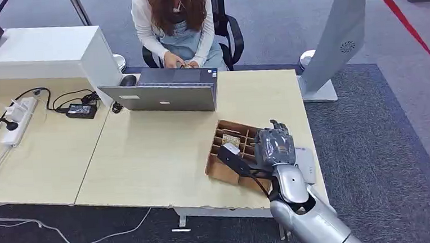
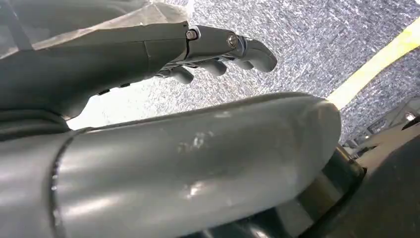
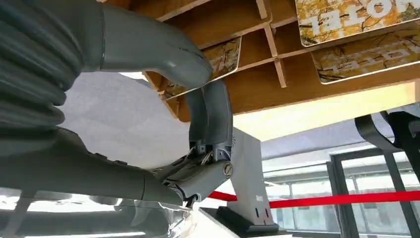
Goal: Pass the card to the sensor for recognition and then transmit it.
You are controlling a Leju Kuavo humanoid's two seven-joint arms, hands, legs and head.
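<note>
Cards (image 3: 364, 17) printed in yellow and orange stand in the slots of a brown divided box (image 1: 233, 140) near the right end of the wooden table (image 1: 147, 154); none has been lifted out yet, so the pickup is the step in hand.

At the far left of the head view a white power strip (image 1: 16, 119) and a black adapter (image 1: 81, 110) lie among cables; further along, a person (image 1: 175, 22) sits behind an open laptop (image 1: 163, 91), hands together short of its keyboard; then comes the box, and the right hand (image 1: 274, 143) hovers over its right side, fingers pointing away from the robot. In the right wrist view the thumb (image 3: 148, 44) and a darker finger (image 3: 210, 124) curl toward each other with a card held between them, so I read that hand as pinching, not loosely curled. Just right of the box a pale flat device (image 1: 305, 164) lies on the table, possibly the sensor, though that cannot be confirmed. The left hand (image 2: 218, 54) hangs over grey carpet, its fingers gently bent, apart and empty.

Risks from here, as a judgement: the cards sit close together between thin partitions, so the fingers could catch a divider and drag or tip the light box; they could also pinch two cards at once, or grip one by its edge so it slips on the way to the sensor.
</note>
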